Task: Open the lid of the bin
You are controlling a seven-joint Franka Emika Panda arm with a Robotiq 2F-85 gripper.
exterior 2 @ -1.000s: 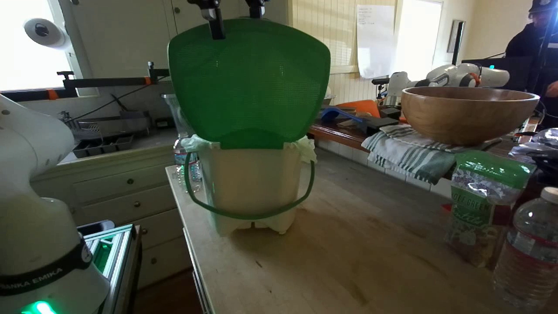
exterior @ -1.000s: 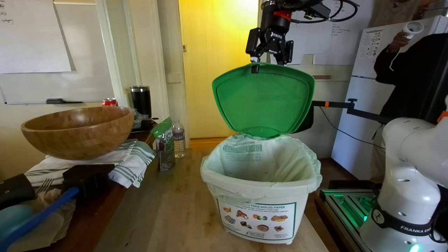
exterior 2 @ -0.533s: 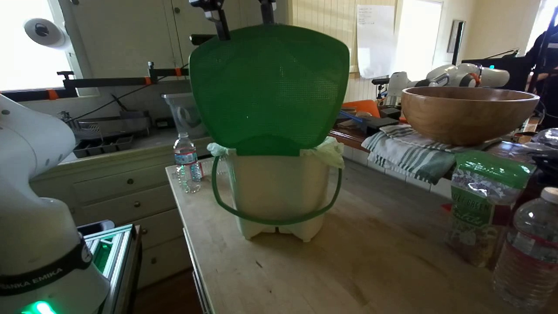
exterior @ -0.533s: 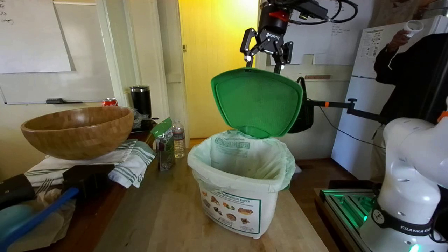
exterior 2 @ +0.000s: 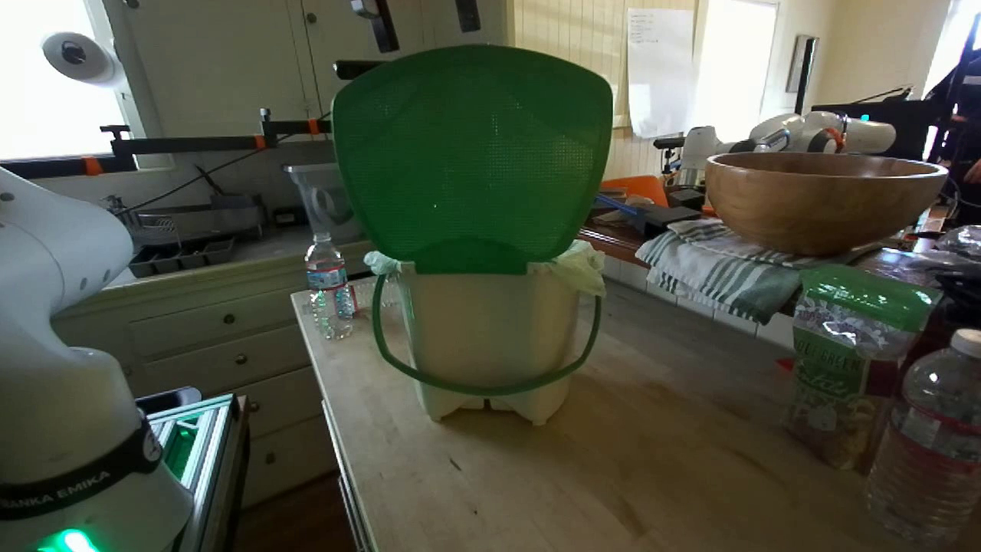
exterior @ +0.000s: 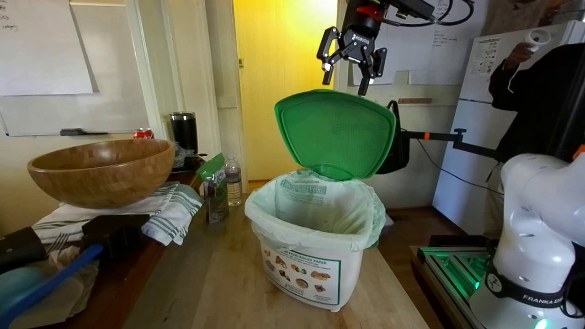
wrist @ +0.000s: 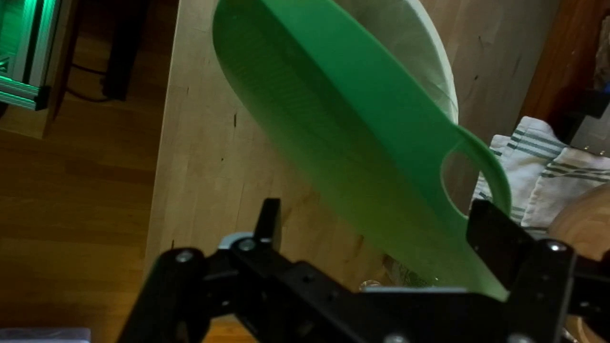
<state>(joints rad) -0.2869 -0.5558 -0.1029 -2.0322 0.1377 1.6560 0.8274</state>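
Bin on table; bowl on towel; bag beside bottle.

In an exterior view, clocked from the centre: bowl at nine o'clock, upright on a striped towel; yellow door at twelve. From the bowl: cup at two o'clock, fork at seven, green-topped bag standing at three. Bottle just beside the bag, at its two o'clock; contact not determinable. In an exterior view, further bottle at nine o'clock from the centre, standing on the counter near its edge.
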